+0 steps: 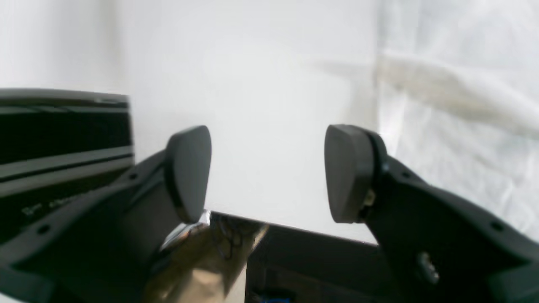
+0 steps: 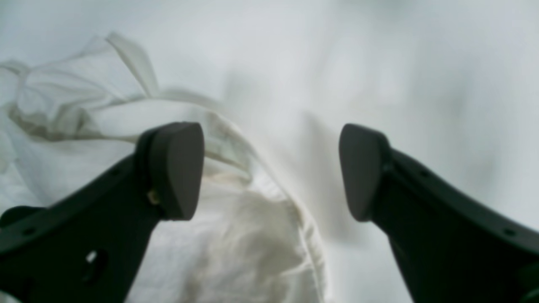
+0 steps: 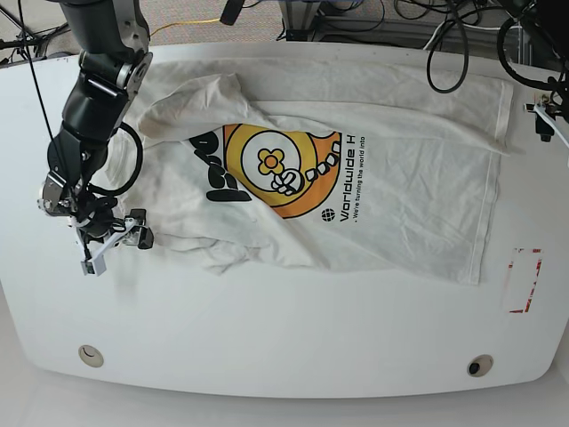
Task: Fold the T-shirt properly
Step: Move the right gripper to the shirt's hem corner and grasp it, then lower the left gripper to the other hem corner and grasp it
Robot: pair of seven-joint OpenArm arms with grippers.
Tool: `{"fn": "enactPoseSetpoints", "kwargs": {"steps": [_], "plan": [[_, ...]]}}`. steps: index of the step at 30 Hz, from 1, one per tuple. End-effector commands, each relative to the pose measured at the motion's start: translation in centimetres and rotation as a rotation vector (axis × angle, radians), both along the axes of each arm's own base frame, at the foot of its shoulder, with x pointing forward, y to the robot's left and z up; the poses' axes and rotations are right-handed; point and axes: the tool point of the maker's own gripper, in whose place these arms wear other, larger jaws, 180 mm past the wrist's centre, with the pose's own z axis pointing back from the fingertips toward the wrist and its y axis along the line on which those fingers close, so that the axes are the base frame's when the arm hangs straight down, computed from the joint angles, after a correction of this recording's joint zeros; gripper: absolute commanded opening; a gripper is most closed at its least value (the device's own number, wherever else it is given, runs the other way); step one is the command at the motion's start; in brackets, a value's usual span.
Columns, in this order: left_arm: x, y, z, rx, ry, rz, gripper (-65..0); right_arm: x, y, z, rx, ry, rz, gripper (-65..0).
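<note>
Left gripper (image 3: 544, 114) cut off at base view's right edge.

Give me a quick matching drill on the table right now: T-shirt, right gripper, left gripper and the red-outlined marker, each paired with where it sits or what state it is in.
Things:
1. T-shirt
2. right gripper
3. left gripper
4. red-outlined marker

Places or states:
A. open, beside the shirt's rumpled sleeve end
B. open, over the table edge beside the shirt's hem
C. spread out print-up, one side folded over
D. on bare table beyond the shirt's hem

Pairs: 1-C, 2-A, 3-B, 4-D
</note>
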Motion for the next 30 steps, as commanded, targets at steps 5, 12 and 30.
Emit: {"fn": "enactPoseSetpoints", "kwargs": {"steps": [5, 12, 30], "plan": [[0.9, 0.8, 2.0, 0.050, -0.038, -0.020, -26.0, 1.4, -0.3, 0.2, 0.061, -0.062, -0.038, -18.2], [2.0, 1.1, 2.9, 0.067, -0.068, -0.014, -26.0, 1.3, 1.4, -0.5, 0.087, -0.052, -0.017, -18.2], [10.5, -1.3, 7.3, 0.098, -0.262, 0.123, -25.3, 1.4, 3.8, -1.0, 0.070, -0.023, 0.060, -65.0]]}}
